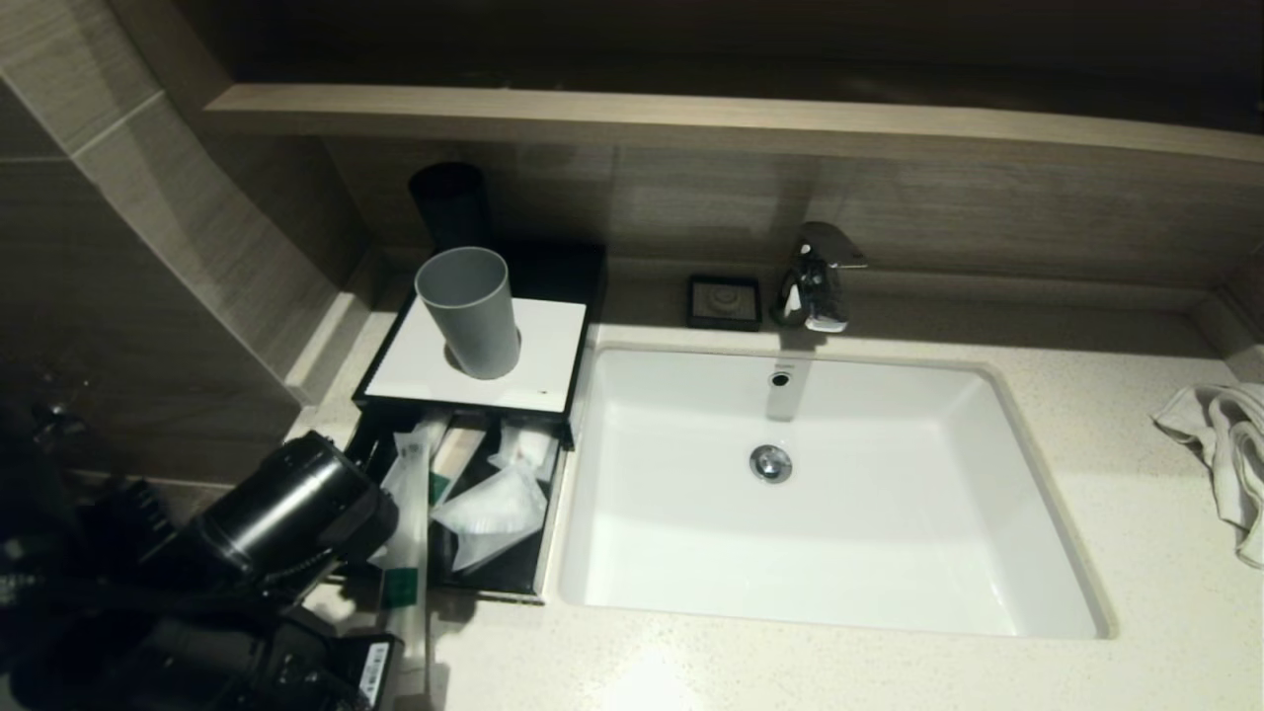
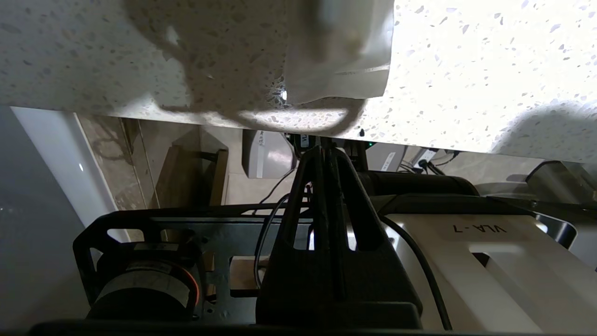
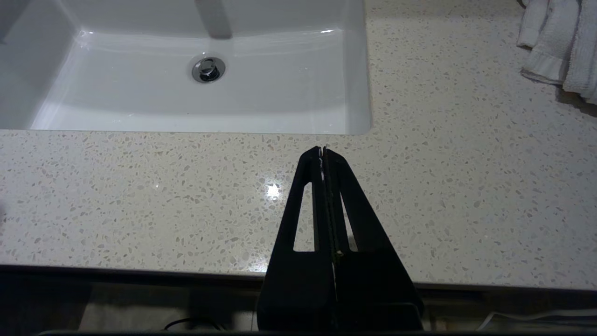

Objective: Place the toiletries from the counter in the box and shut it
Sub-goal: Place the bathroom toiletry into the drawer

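A black box (image 1: 395, 331) with a white top stands left of the sink, and its drawer (image 1: 538, 553) is pulled open toward me. White sachets (image 1: 491, 512) lie in the drawer. A long white-and-green packet (image 1: 405, 553) lies over the drawer's front-left corner and reaches down onto the counter; its white end also shows in the left wrist view (image 2: 336, 60). My left arm (image 1: 291, 509) is low beside the drawer. My left gripper (image 2: 324, 150) is shut and empty, pointing down at the counter's front edge. My right gripper (image 3: 322, 150) is shut and empty over the front counter strip, out of the head view.
A grey cup (image 1: 470, 311) stands on the box top and a black cup (image 1: 449, 202) behind it. The white sink (image 1: 1037, 474) fills the middle, with a tap (image 1: 816, 276) and a black soap dish (image 1: 724, 301) behind. A white towel (image 1: 1224, 454) lies at right.
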{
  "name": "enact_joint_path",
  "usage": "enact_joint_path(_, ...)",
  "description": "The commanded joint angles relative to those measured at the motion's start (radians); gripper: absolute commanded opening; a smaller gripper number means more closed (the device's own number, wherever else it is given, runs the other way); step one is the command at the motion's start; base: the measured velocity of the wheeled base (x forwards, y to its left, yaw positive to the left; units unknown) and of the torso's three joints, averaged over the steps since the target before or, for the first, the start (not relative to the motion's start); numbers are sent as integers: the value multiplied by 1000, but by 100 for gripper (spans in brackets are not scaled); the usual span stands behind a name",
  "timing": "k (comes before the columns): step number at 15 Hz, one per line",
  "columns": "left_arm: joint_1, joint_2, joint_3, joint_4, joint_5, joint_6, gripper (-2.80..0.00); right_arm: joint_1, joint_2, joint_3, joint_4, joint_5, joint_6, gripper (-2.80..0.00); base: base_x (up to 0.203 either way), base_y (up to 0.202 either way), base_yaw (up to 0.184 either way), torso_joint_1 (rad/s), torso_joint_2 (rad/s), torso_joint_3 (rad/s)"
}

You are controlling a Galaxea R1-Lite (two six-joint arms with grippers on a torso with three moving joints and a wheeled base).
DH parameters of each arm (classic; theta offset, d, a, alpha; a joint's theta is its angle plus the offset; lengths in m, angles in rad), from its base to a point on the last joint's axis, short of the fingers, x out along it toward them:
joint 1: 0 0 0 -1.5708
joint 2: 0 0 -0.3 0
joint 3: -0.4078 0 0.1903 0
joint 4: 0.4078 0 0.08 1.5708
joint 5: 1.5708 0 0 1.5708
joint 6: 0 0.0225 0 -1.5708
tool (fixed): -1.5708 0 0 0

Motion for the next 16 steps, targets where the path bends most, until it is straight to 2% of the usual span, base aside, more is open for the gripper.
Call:
enact_joint_path(1, -7, -9, 8, 3, 1, -16, -280, 0, 0, 0, 0, 0, 0, -280, 0, 0, 0, 0, 0, 0)
enact_joint_path(5, -49, -16, 18, 4, 1, -51, -280, 0, 0, 0, 0, 0, 1, -280, 0, 0, 0, 0, 0, 0)
enact_joint_path(9, -51, -10, 49, -3, 1, -54, -280, 0, 0, 0, 0, 0, -1, -280, 0, 0, 0, 0, 0, 0)
enact_joint_path(16, -49, 5, 125, -124, 3, -53, -280, 0, 0, 0, 0, 0, 1, -280, 0, 0, 0, 0, 0, 0)
